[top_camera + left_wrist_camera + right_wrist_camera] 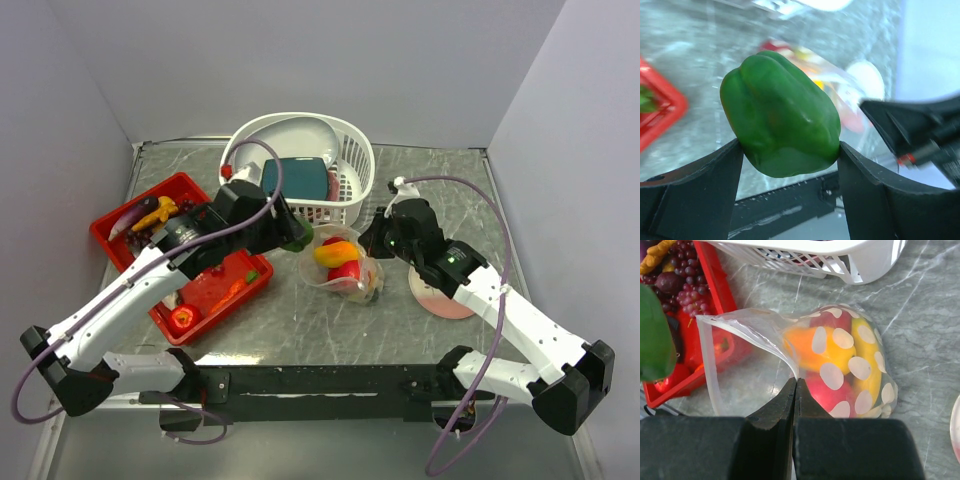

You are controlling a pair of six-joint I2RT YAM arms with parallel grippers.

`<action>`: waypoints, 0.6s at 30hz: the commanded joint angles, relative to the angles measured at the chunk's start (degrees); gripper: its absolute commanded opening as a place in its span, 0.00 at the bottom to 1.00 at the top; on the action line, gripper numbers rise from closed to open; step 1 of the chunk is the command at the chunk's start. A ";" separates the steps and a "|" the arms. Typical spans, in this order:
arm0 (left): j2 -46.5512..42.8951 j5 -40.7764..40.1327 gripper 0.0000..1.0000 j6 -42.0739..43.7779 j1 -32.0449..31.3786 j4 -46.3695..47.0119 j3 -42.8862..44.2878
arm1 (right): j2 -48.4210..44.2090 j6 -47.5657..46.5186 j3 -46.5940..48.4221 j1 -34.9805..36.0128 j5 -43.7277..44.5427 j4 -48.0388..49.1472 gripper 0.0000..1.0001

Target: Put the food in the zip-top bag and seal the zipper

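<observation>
**We hold a green pepper at the bag's mouth**

Our left gripper (790,150) has its jaws set wide and clamped on the green pepper (782,115), one finger pressing each side, up off the table (330,330) between the red tray (120,225) and the zip-top bag (840,360). Our right gripper (795,389) has its jaws pressed together on the bag's clear rim, with the mouth gaping toward the tray. The bag's only print is rows of white spots, and inside lie red, orange and yellow pieces. The bag rests on the table just in front of the white basket (355,150). The grapes (685,275) lie in the tray.
</observation>
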 commanded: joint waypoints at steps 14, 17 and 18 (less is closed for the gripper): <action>6.13 9.85 0.25 0.58 -8.35 11.06 -1.64 | -0.37 1.31 5.30 0.03 4.82 -2.26 0.00; 7.36 8.89 0.25 1.28 -8.26 11.06 -1.47 | -0.11 1.40 5.13 0.12 4.47 -2.08 0.00; 7.80 8.89 0.25 1.54 -8.26 10.89 -1.20 | -0.19 1.57 5.04 0.12 4.38 -2.17 0.00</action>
